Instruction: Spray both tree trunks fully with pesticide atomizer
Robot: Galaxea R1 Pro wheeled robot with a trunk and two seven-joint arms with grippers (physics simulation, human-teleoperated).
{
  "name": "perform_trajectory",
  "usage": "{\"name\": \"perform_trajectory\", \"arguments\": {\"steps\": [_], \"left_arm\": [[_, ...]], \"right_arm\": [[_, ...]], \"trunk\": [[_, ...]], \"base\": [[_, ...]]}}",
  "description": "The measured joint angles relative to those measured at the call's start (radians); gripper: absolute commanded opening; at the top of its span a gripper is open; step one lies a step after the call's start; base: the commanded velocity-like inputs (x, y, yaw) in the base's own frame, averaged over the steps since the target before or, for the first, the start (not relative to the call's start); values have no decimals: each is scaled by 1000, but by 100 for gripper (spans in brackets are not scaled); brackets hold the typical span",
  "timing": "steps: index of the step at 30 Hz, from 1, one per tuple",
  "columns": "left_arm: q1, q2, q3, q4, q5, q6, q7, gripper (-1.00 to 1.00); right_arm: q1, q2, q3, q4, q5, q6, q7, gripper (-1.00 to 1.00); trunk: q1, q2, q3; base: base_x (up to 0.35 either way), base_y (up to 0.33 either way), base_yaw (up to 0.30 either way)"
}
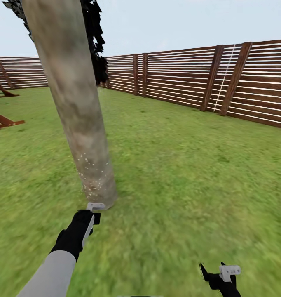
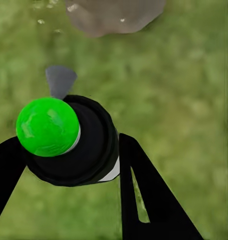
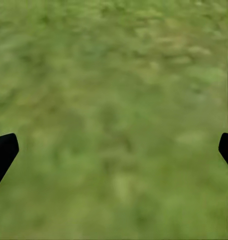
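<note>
A thick pale trunk (image 1: 74, 103) stands on the grass (image 1: 177, 173), leaning a bit, with dark leaves (image 1: 97, 37) up behind it. Tiny white dots speckle the low part of the trunk, near its foot. A brown fence (image 1: 190, 78) runs along the far side of the lawn.

The left gripper (image 1: 93, 211) is low, just beside the foot of the trunk. In the left wrist view its two black fingers (image 2: 139, 185) are clamped on the atomizer (image 2: 68, 140), a round black thing with a bright green knob on it. A small grey tip on the atomizer points toward the trunk base (image 2: 114, 15), which sits close ahead on the grass (image 2: 184, 100). The left arm has a black wrist and a grey sleeve.

The right gripper (image 1: 223, 275) hangs low over the lawn, well apart from the trunk. In the right wrist view its fingertips (image 3: 3, 152) are wide apart, with blurry grass (image 3: 114, 120) between them and nothing held
</note>
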Motion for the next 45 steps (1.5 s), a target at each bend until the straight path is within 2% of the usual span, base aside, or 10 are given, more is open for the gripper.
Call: {"name": "perform_trajectory", "arguments": {"steps": [7, 15, 16, 17, 18, 20, 22, 28, 32, 45], "left_arm": [[0, -1, 0, 0, 0, 0, 0, -100], [-4, 3, 3, 31, -4, 7, 1, -100], [-1, 5, 24, 58, -4, 5, 1, -100], [0, 6, 118, 117, -11, -9, 4, -100], [0, 6, 162, 136, -7, -47, 5, -100], [1, 5, 180, 179, -3, -93, 7, -100], [1, 5, 182, 214, -5, -105, 8, -100], [0, 6, 184, 222, -6, -123, 10, -100], [0, 6, 179, 222, -7, -167, 59, -100], [0, 3, 176, 219, -5, -170, 77, -100]], "right_arm": [[0, 0, 0, 0, 0, 0, -1, 100], [0, 0, 0, 0, 0, 0, -1, 100], [0, 1, 0, 0, 0, -1, 0, 100], [0, 1, 0, 1, 0, 0, 0, 100], [0, 1, 0, 1, 0, 0, 0, 100], [0, 0, 0, 2, 0, 0, 1, 100], [0, 0, 0, 2, 0, 0, 1, 100], [0, 1, 0, 2, 0, 0, 0, 100], [0, 2, 0, 2, 0, 0, -1, 100], [0, 2, 0, 2, 0, -1, -1, 100]], "trunk": [[0, 0, -1], [0, 0, -5], [0, 0, -5], [0, 0, -5], [0, 0, -5], [0, 0, -5], [0, 0, -5], [0, 0, -5], [0, 0, -5], [0, 0, -5]], "base": [[25, -271, 95], [211, -206, 134], [238, -171, 1], [237, -171, 0], [235, -173, 0], [191, -209, 0], [64, -255, 0], [51, -267, 134], [172, -245, 274], [132, -254, 152]]}}
